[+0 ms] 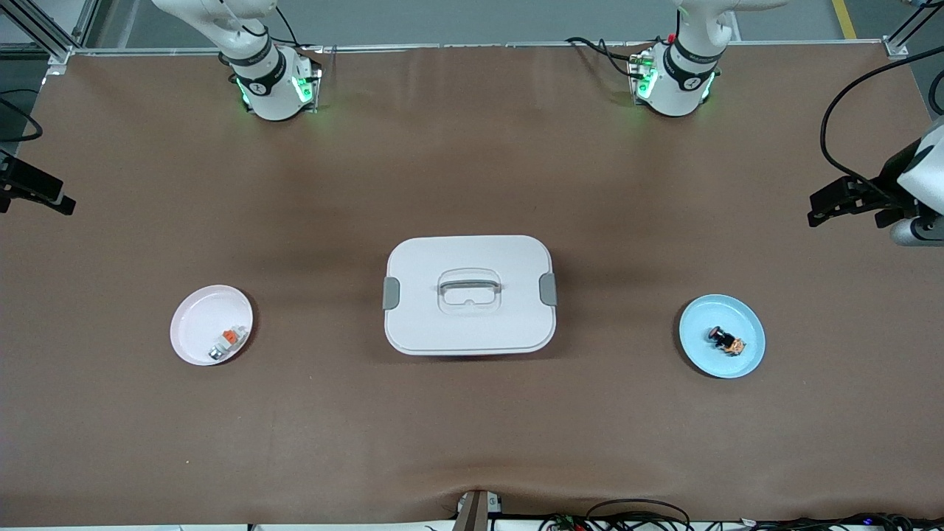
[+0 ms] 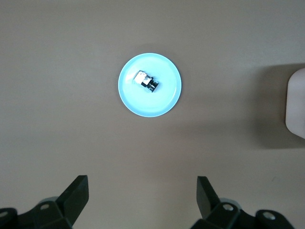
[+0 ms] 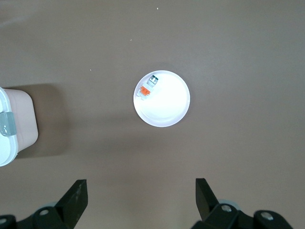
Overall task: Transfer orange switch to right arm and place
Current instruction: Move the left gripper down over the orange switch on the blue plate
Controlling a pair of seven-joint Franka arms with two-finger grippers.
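Note:
The orange switch [image 1: 726, 341] lies on its side on a light blue plate [image 1: 704, 316] toward the left arm's end of the table. It also shows in the left wrist view [image 2: 147, 82] on the plate [image 2: 159, 102]. My left gripper [image 2: 143, 191] is open and empty, high above bare table beside the plate; it shows at the edge of the front view [image 1: 826, 206]. My right gripper [image 3: 141, 191] is open and empty, high over the table at the right arm's end, and shows at the front view's edge [image 1: 44, 193].
A white lidded box [image 1: 469, 295] with a handle and grey latches stands mid-table. A white plate [image 1: 199, 317] toward the right arm's end holds a white-and-silver part with an orange tab [image 1: 228, 341], also in the right wrist view [image 3: 147, 87].

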